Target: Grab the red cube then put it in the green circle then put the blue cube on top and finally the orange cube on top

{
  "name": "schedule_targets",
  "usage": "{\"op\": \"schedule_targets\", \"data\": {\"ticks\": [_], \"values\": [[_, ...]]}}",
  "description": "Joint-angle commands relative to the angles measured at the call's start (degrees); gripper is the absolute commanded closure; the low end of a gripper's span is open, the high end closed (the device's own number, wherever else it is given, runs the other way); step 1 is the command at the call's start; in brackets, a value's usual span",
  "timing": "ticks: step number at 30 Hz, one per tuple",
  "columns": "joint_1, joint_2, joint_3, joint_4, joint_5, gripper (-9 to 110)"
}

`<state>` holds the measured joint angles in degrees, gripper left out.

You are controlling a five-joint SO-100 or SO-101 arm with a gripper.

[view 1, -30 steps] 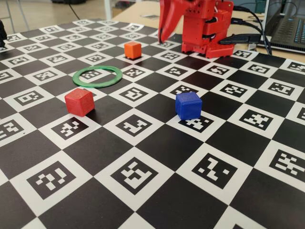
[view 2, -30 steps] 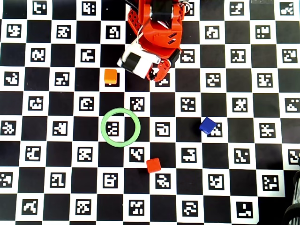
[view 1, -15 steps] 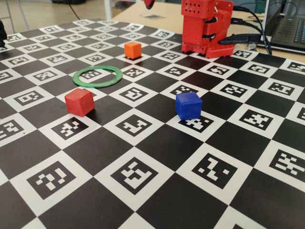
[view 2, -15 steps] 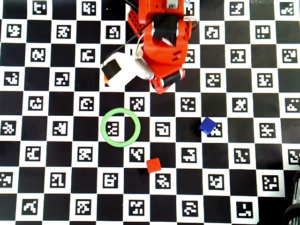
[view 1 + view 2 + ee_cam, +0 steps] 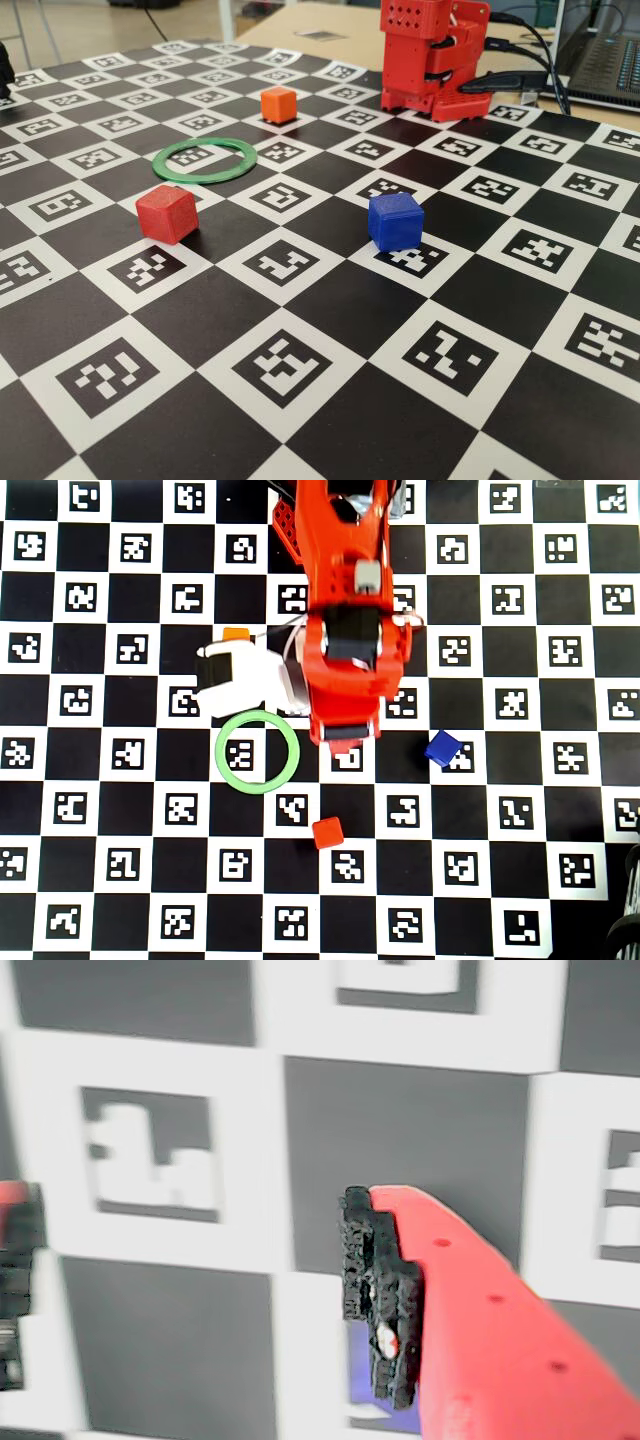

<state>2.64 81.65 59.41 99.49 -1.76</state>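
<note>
Matte red plastic, the red cube [image 5: 327,832] sits free on the surface near the green ring [image 5: 257,751], just right of it in the overhead view. It looks light, stiff and easy to pinch across two flat opposite faces. One orange cube [image 5: 278,104], one red, one blue cube [image 5: 442,748]. The gripper's [image 5: 190,1290] fingers [image 5: 385,1310] stand wide, empty.
</note>
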Motion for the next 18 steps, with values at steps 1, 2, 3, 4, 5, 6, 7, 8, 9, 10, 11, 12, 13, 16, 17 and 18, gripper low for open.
{"op": "schedule_targets", "data": {"ticks": [1,2,3,4,5,6,7,8,9,10,11,12,13,16,17,18], "values": [[-0.35,-1.32,-9.67,4.83,2.20,67],[-0.44,-2.20,-10.90,4.83,2.20,65],[-0.62,-3.08,-12.04,4.92,2.46,64],[-0.79,-3.96,-13.45,5.01,2.64,63],[-1.14,-5.01,-15.03,5.36,2.64,62],[-1.41,-6.06,-16.44,5.62,2.55,61],[-1.67,-6.94,-17.40,5.62,2.46,60],[-1.93,-8.00,-18.28,5.71,2.20,60],[-2.11,-8.96,-19.07,5.71,1.76,59],[-2.37,-10.02,-19.69,5.71,1.67,58],[-2.46,-11.25,-20.57,5.71,1.49,57],[-2.55,-12.39,-21.36,5.80,1.23,56],[-2.64,-13.62,-22.24,5.62,1.05,55],[-2.37,-17.49,-24.96,5.19,0.44,54],[-2.20,-18.63,-25.40,4.75,0.00,54],[-2.02,-19.60,-25.40,4.13,-0.44,54]]}}
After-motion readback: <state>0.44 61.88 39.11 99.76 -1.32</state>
